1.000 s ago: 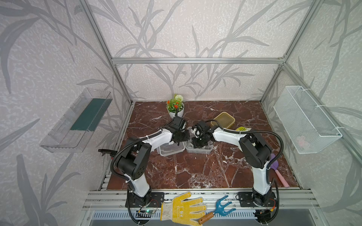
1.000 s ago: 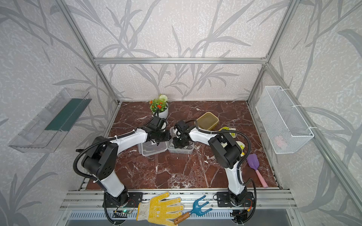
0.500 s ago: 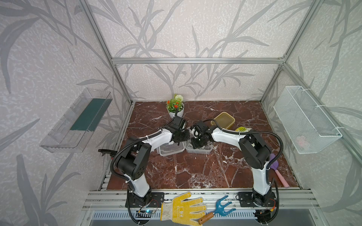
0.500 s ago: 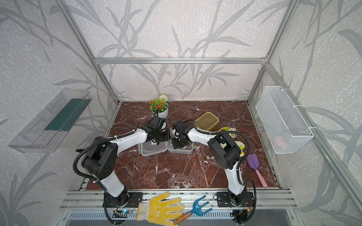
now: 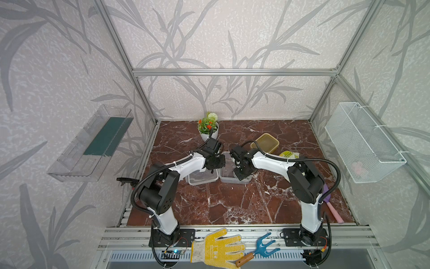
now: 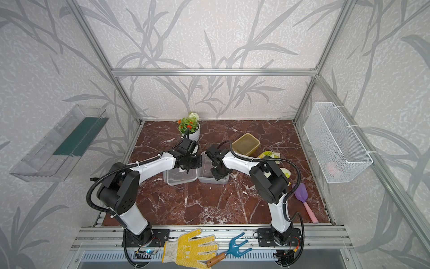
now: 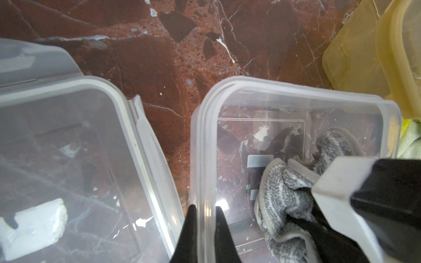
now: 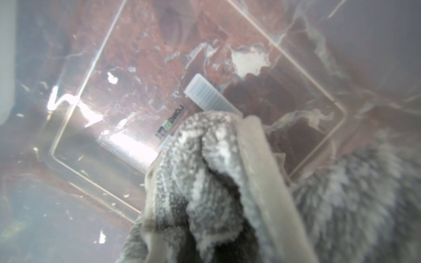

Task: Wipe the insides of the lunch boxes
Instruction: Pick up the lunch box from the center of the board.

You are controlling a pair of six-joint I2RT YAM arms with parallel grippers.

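Lunch box point(image 7: 230, 95), clear, sits mid-table; its left wall is clamped by the left jaws. A grey cloth point(image 8: 205, 173) is pinched inside by the right jaws, themselves hidden. Amber box point(image 5: 265, 142) at two o'clock.

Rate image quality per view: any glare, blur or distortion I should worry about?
Right wrist view: soft throughout, the grey striped microfibre cloth blurred up close, blown-out glare on the clear greyish plastic lunch box floor. Left wrist view: sharper, small specular spots on the box wall; foreground jaws dark and defocused. Both top views: even lighting, sharp, frame bars splaying outward from wide-angle perspective.
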